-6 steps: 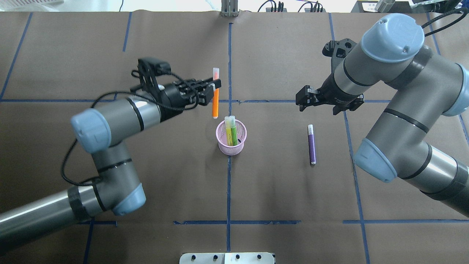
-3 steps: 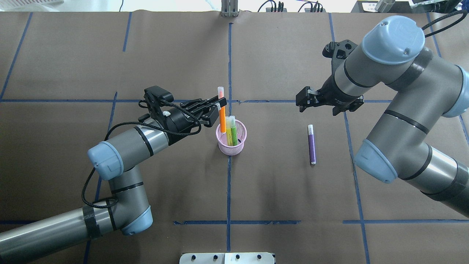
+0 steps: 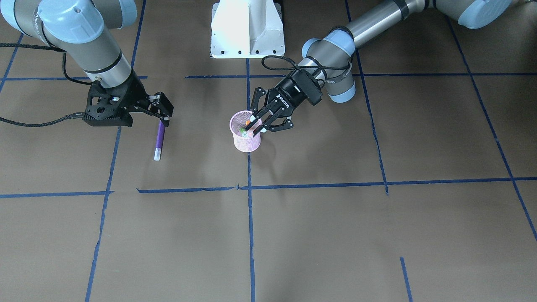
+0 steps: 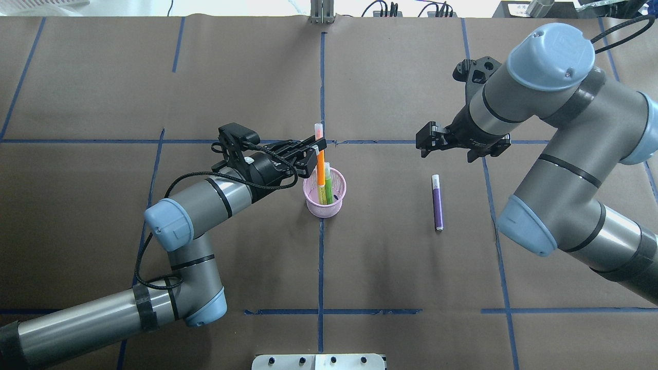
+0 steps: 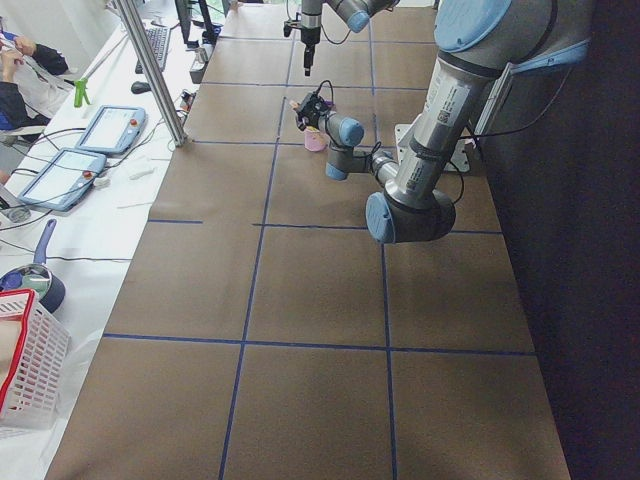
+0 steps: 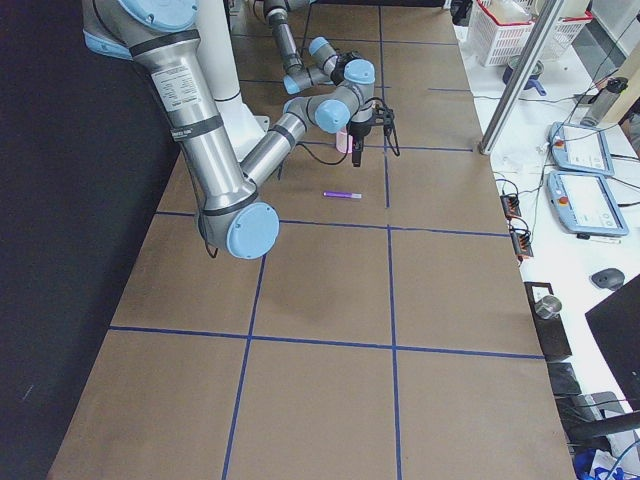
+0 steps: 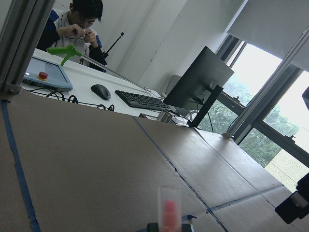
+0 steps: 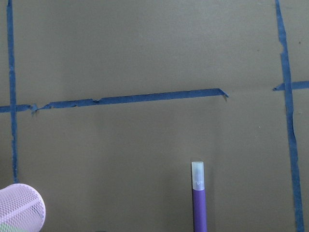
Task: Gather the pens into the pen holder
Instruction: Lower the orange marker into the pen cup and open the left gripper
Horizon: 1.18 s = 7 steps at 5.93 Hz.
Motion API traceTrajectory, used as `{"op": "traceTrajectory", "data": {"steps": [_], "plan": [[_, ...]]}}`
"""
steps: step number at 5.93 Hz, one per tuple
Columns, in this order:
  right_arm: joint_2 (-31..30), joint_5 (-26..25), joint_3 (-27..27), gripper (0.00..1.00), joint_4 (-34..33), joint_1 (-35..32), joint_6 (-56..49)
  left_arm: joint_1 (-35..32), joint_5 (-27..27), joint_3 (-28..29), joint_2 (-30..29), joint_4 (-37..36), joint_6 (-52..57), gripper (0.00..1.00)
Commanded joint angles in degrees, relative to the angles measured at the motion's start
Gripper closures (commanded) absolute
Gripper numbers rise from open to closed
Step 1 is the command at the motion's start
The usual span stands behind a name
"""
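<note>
White lettering on the body of the left gripper [image 4: 315, 148] reads ROBOTIQ in the front-facing view. No other writing in any view is large enough to read.

The pen holder [image 4: 334, 208], a pink mesh cup, stands upright on the table [image 4: 390, 267], directly below the left fingers. Inside it, a yellow pen [image 4: 320, 194] and a green pen [image 4: 328, 187] stand side by side, leaning on the rim on the left fingers' side. The orange pen [image 4: 321, 167] stands nearly upright with its lower end inside the rim, beside the yellow one. The left fingers are closed on its upper part, just under the pale cap, which pokes up past the fingertips. In the left wrist view that cap shows as a blurred translucent tube with a pinkish core, just ahead of the fingers.

The purple pen [image 4: 437, 203] lies flat on the table, well apart from the cup, with its pale cap pointing away from the robot. The right gripper [image 3: 166, 116] hangs above it without touching it. Its fingers are parted wide. The right wrist view shows only the pen's cap end below, with the cup's rim off to the side.
</note>
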<state>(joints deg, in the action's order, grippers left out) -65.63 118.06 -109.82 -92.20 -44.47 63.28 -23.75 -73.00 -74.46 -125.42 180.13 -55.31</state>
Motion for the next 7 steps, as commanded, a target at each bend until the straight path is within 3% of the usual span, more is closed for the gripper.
{"op": "traceTrajectory", "data": {"steps": [1,2,3,4,5,6,7], "plan": [[0.0,0.1,0.1,0.0,0.0,0.0,0.0,1.2,0.9,1.3,-0.4,0.3,2.0,0.91],[0.0,0.1,0.0,0.0,0.0,-0.1,0.0,1.3,1.0,1.2,-0.2,0.3,2.1,0.48],[-0.1,0.2,0.0,0.0,0.0,-0.1,0.0,1.3,0.9,0.5,0.2,0.4,2.7,0.32],[0.0,0.2,0.0,0.0,0.0,-0.1,0.0,1.3,0.8,0.3,0.1,0.4,2.8,0.25],[0.0,0.2,0.1,0.0,0.0,-0.1,0.0,1.3,0.5,-1.9,0.2,0.3,2.8,0.25],[-0.9,0.1,0.1,0.0,0.1,0.0,-0.1,-0.4,-5.1,-4.9,1.2,-1.1,2.9,0.24],[-1.9,0.0,0.4,0.0,0.0,0.0,-1.7,-4.8,-11.0,-7.6,3.1,-5.5,2.9,0.18]]}}
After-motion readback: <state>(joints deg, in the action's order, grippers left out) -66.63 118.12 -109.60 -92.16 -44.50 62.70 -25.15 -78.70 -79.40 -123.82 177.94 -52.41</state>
